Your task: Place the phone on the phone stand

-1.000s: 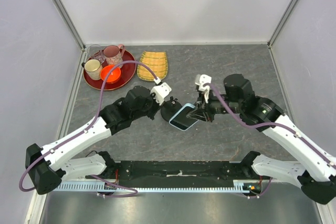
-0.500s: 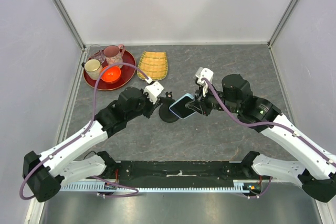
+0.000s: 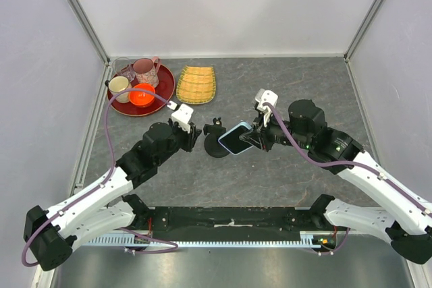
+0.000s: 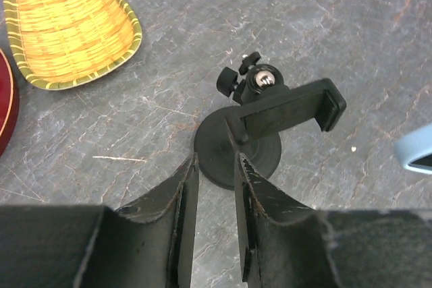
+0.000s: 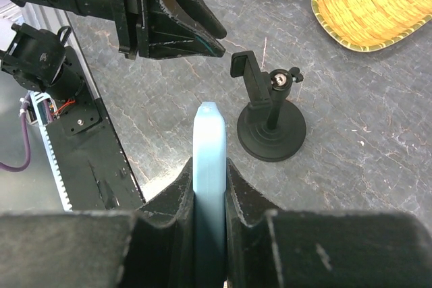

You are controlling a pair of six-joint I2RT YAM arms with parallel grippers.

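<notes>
ok quick update: in the last second the right end effector (image 3: pixel 251 138) kept the phone (image 3: pixel 233 139) up off the desk (image 3: pixel 283 85), and it's still clamped tight on it. on the right wrist cam it's pinched edge-on with the light blue rim pointing toward the phone stand (image 3: pixel 216 143). from the top cam the phone hangs in the air just right of the stand, overlapping the edge of the round base, not seated in anything yet. meanwhile the left end effector (image 3: pixel 191 136) has backed off from the stand. its fingers are only a narrow gap apart and hold nothing, parked just beside the base on the left side. i read that as the cradle being freed up, so what's left is lining up and setting down. the clamp bar with its hooked ends looks tilted on the left wrist cam, so i'd guess the phone's angle has to match it or it'll slip off. nothing sits between phone and stand. the woven dish (image 3: pixel 196 84) and the red tray (image 3: pixel 165 85) with its cups are well apart at the back left, no bother. the only thing close enough to bump is the left arm.
</notes>
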